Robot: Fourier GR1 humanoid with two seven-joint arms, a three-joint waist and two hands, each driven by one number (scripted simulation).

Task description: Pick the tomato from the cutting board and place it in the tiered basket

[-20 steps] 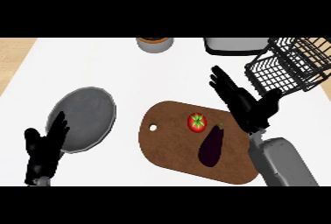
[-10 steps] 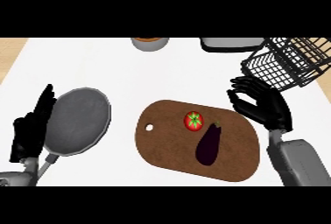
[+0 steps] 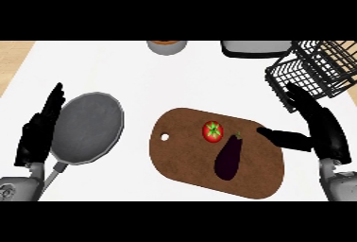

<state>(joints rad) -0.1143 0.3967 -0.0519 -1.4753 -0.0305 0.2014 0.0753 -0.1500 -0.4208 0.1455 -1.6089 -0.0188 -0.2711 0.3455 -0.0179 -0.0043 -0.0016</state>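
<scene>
A red tomato with a green stem lies on the brown cutting board, next to a dark purple eggplant. The black wire tiered basket stands at the far right. My right hand is open over the board's right edge, fingers straight and thumb pointing left toward the tomato, a short gap away from it. My left hand is open at the left, fingers up, beside the grey pan.
A grey frying pan sits left of the board, its handle toward the lower left. A bowl with orange contents and a grey dish stand at the counter's back edge. The wooden floor shows at the far left.
The right hand has moved to the right, away from the board's middle, and turned its thumb toward the tomato. The left hand stays beside the pan, now seen a little higher.
</scene>
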